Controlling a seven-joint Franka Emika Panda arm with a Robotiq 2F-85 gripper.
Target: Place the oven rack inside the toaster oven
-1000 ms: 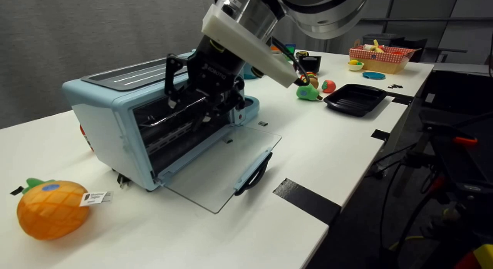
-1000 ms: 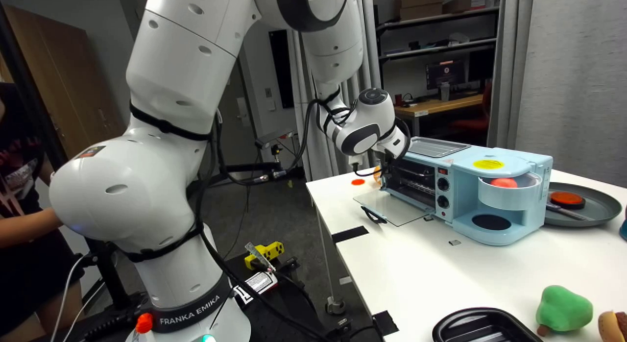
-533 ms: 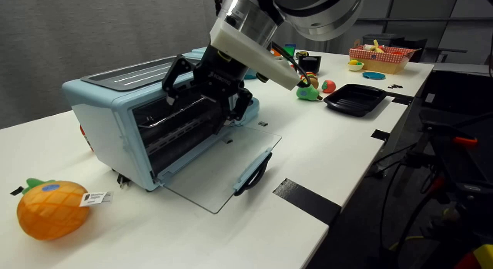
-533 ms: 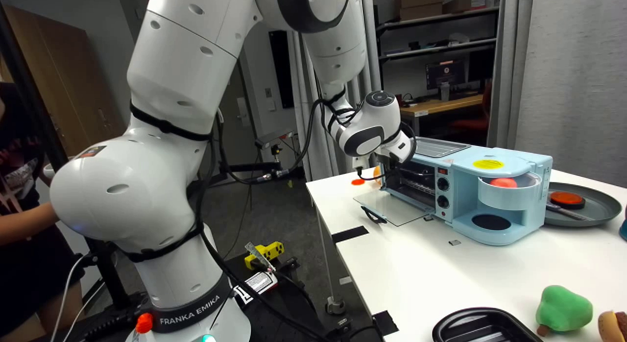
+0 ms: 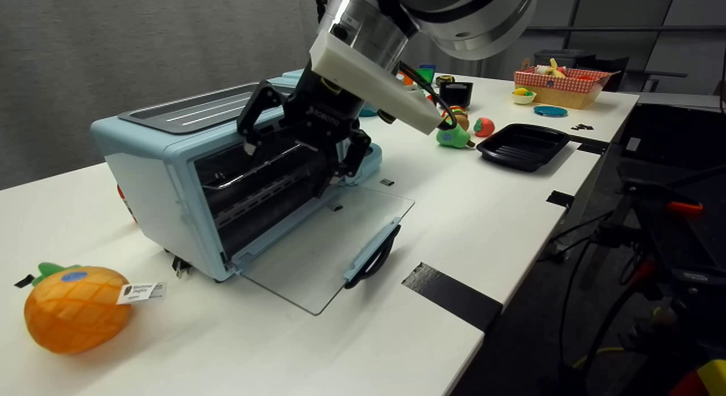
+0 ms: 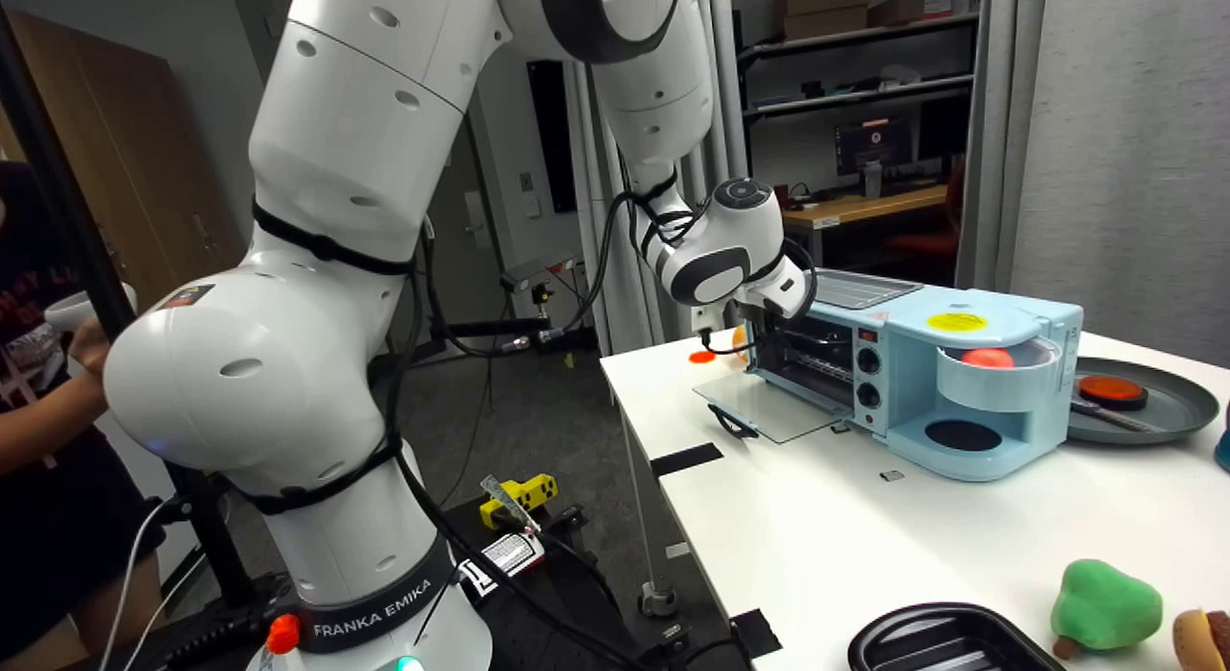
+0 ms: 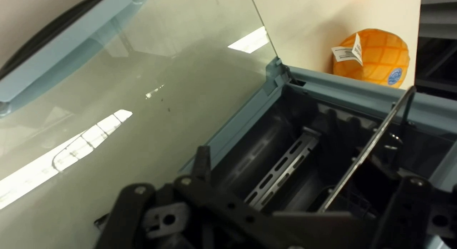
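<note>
1. Currently, the silvery metal-wire oven rack (image 7: 360,160) sits inside the light-blue, boxy toaster oven (image 6: 908,373), its front edge at the opening; shadow hides most of the rest.
2. The black two-fingered pincer (image 5: 283,170) is tilted at this opening, jaws spread wide.
3. I see the clear glass door (image 5: 323,251) lowered over the white surface (image 5: 255,350).

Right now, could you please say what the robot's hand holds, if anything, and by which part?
Nothing is held: the hand stands open at the oven.
</note>
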